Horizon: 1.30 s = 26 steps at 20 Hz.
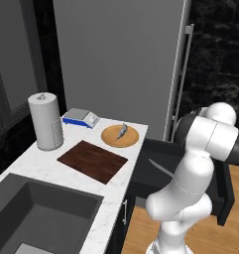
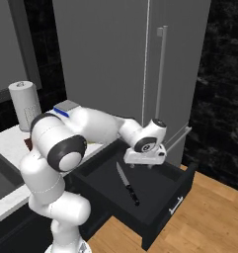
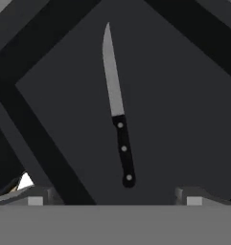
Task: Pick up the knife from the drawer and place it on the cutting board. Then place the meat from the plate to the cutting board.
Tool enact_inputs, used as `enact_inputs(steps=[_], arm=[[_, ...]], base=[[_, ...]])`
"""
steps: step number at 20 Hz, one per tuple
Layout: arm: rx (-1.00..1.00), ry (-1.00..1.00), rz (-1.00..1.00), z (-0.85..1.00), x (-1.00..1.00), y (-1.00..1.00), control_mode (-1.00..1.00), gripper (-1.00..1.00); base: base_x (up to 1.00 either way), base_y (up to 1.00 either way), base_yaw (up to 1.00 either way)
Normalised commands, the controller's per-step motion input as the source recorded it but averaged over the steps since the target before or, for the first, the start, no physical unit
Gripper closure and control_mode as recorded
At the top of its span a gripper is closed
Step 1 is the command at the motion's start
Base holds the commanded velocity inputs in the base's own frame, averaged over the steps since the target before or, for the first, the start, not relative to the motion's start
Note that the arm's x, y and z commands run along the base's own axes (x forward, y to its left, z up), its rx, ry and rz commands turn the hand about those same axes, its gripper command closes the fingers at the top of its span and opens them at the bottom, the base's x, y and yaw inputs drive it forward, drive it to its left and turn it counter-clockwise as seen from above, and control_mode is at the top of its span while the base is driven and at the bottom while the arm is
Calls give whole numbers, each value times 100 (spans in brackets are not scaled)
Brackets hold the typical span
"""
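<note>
Claw (image 3: 114, 201) spread above knife (image 3: 117, 107) in drawer (image 2: 182, 190); fingertips cut off at edge.

Drawer (image 2: 155, 207) stood pulled open, dark charcoal, bar handle on front. Knife (image 2: 127, 183) lay flat on its floor, silver blade, black riveted handle toward the front. Reddish-brown cutting board (image 1: 92, 160) lay bare on the surface. Beside it, the tan plate (image 1: 111, 139) carried the pale grey meat (image 1: 122, 131).
</note>
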Motion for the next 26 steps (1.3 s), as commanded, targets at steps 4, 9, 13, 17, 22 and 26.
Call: enact_inputs(steps=[4, 9, 13, 17, 22, 26], arm=[[5, -9, -9, -23, 2, 3, -100, -100], [-16, -1, -5, -41, 13, 53, -100, -100], [-17, 11, -1, -35, 8, 43, -100, -100], [0, 0, -1, -31, 0, 3, -100, -100], [0, 2, 0, -50, 0, 0, -100, -100], [-3, 4, 0, -49, 8, 0, -100, -100]], base=[[0, 0, 0], [0, 0, 0], [0, 0, 0], [0, 0, 0], [0, 0, 0], [0, 0, 0]])
